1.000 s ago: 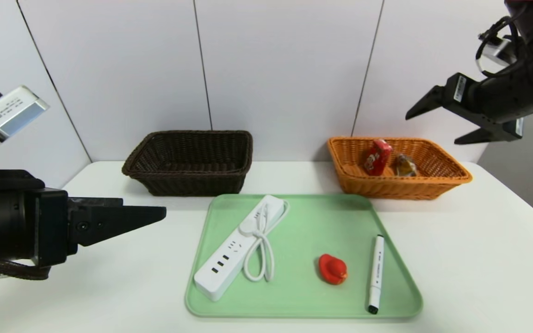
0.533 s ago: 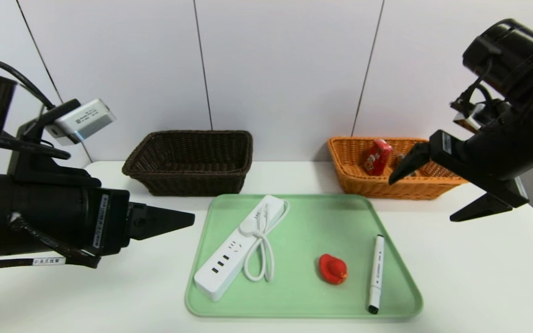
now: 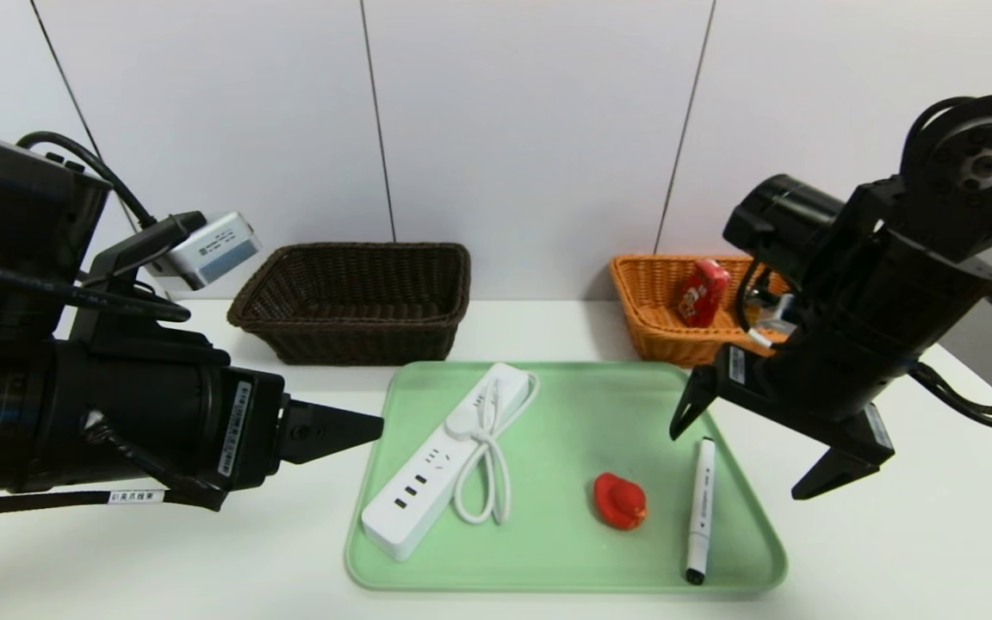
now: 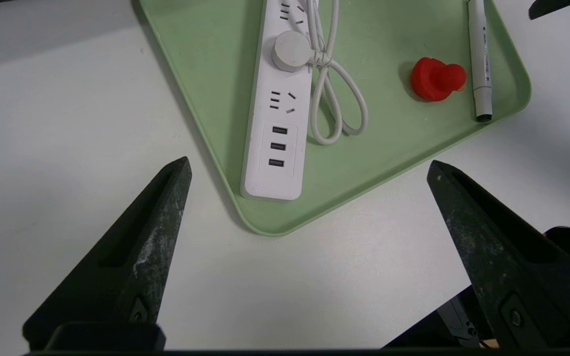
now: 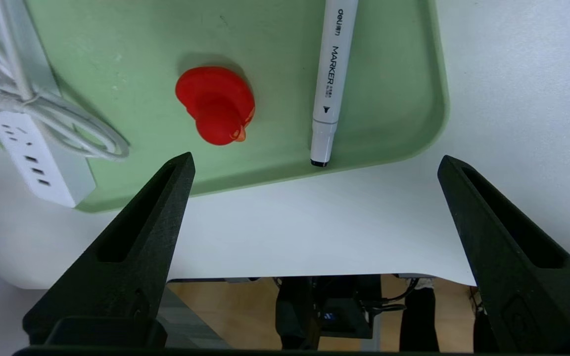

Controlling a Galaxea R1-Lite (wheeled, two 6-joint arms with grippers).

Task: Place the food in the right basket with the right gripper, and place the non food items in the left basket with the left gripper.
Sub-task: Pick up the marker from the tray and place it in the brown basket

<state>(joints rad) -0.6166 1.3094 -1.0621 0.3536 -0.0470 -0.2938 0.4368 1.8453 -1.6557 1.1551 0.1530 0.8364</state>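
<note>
Both arms have shifted since the head view of a second ago: the right hand [image 3: 733, 465] has dropped from high at the far right to a place over the tray's right side, and the left hand [image 3: 380, 422] has come farther in from the left.

In the head view, the left hand hangs near the left edge of the green tray [image 3: 573, 560], which lies on the white tabletop [image 3: 875, 560]. The power strip [image 3: 427, 478] lies slantwise on the tray's left part, its coiled cord [image 3: 496, 482] beside it. Right of these sits the red rubber duck [image 3: 619, 500], then the white marker [image 3: 700, 517] near the right rim. The dark brown basket [image 3: 358, 325] stands at the far left. At the far right, the orange basket [image 3: 664, 344] holds the red carton [image 3: 703, 293] — upright and leaning — and the snack packet [image 3: 767, 301], partly hidden by the right arm.

In the left wrist view, the left hand is spread wide and holds nothing; the strip's near end shows beyond the fingertips [image 4: 183, 165].

In the right wrist view, the right hand is also spread and bare — duck and marker lie untouched on the tray.
</note>
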